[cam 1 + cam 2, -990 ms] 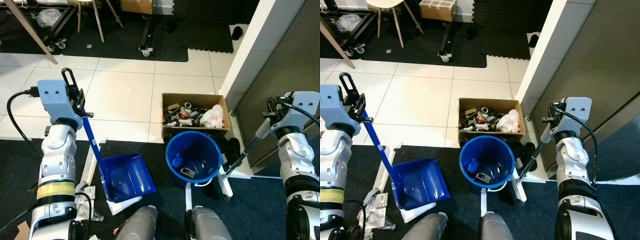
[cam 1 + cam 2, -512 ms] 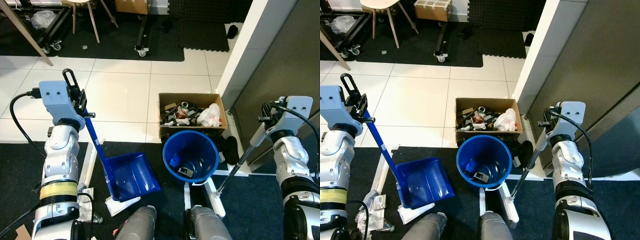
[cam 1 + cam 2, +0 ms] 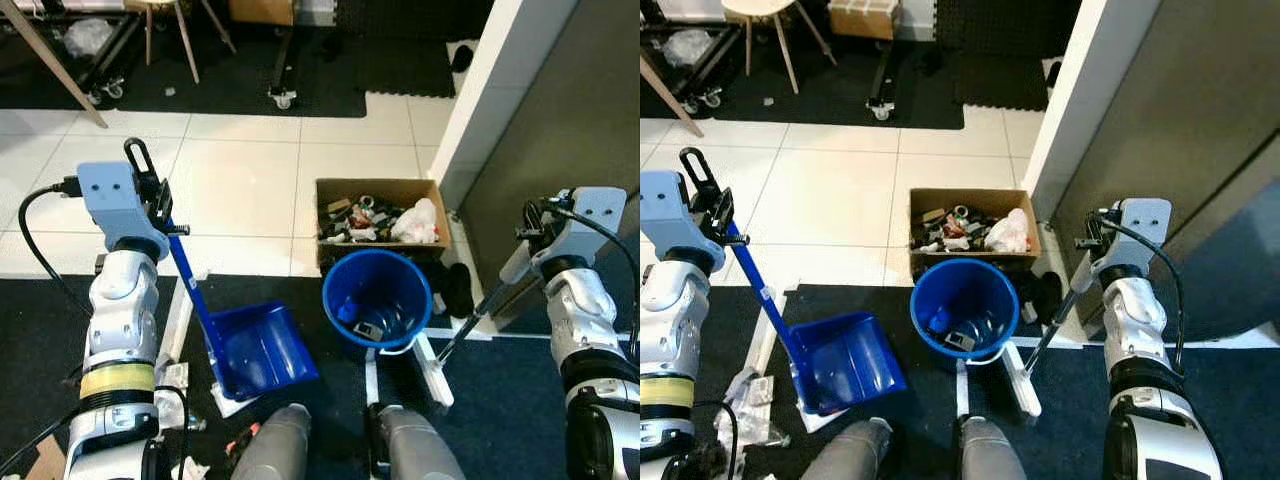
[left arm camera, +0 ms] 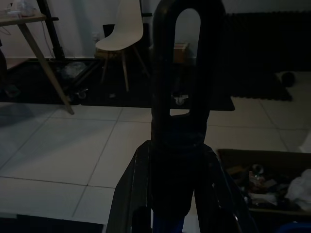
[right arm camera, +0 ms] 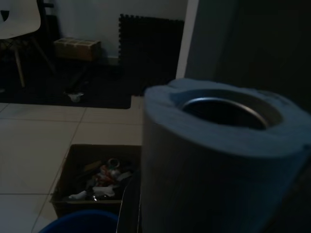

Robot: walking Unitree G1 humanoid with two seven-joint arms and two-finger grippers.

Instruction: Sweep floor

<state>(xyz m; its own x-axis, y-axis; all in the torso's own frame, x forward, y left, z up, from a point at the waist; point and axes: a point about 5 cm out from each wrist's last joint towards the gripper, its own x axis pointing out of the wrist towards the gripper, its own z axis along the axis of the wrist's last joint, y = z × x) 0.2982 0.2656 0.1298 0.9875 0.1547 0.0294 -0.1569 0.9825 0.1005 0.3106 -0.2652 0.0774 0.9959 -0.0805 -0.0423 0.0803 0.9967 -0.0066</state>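
Observation:
My left gripper (image 3: 157, 203) is shut on the top of a blue long-handled dustpan's handle (image 3: 190, 285). Its scoop (image 3: 258, 348) rests on the dark carpet by my left foot. In the left wrist view the handle's black loop end (image 4: 180, 73) stands up between the fingers. My right gripper (image 3: 533, 238) is shut on a broom's pole (image 3: 480, 312), which slants down to the white broom head (image 3: 433, 368) on the carpet right of a blue bucket (image 3: 325, 295). The pole's blue-wrapped top (image 5: 214, 160) looms close in the right wrist view.
The bucket holds some trash. Behind it, an open cardboard box (image 3: 380, 186) full of litter sits on the white tiles. Paper scraps (image 3: 172, 380) and a white strip (image 3: 180, 315) lie left of the dustpan. A wall corner (image 3: 480, 90) and dark door stand at the right.
The whole view has shifted slightly. The broom head slid back towards my feet, then forward again beside the bucket. The dustpan has stayed put.

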